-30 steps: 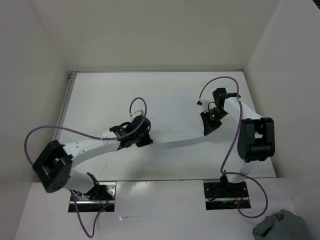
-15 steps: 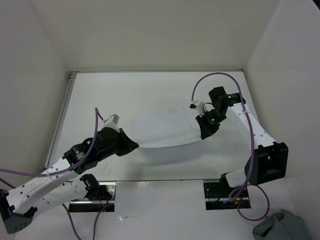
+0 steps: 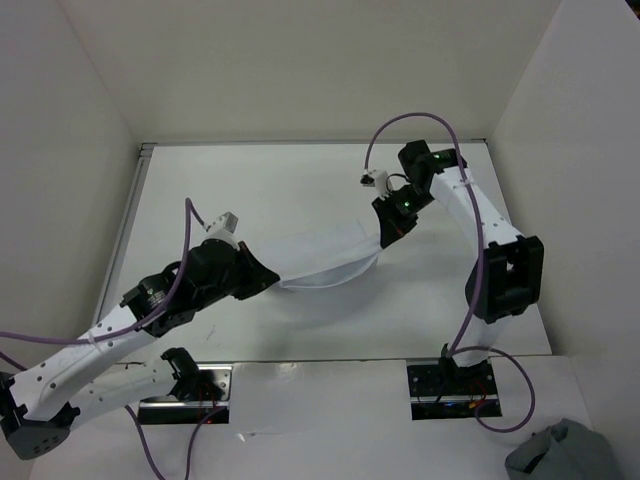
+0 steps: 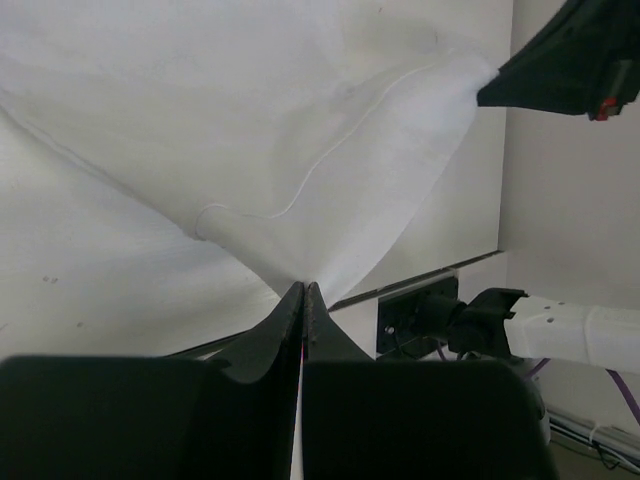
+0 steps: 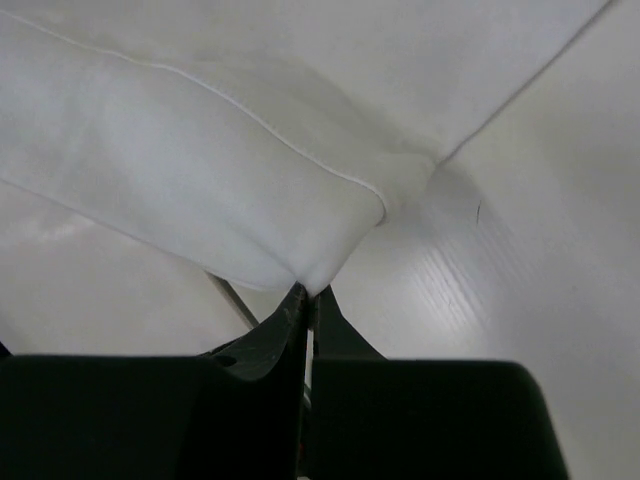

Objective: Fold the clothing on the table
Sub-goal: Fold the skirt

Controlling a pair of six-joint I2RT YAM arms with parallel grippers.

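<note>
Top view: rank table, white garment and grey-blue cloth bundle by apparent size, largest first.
1. Table: clearly largest.
2-3. White garment and grey-blue bundle look about equal; the garment is pulled into a narrow band and the bundle is cropped by the frame, so unranked.

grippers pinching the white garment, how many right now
2: the left black two-finger gripper pinches the left end of the thin white fabric garment, the right black gripper its right end.

Hidden, clipped:
Clothing [image 3: 325, 262] corners buried in left tool [image 4: 303, 290] and right tool [image 5: 305, 292]; grey-blue bundle [image 3: 565, 452] cut by lower-right frame edge.
</note>
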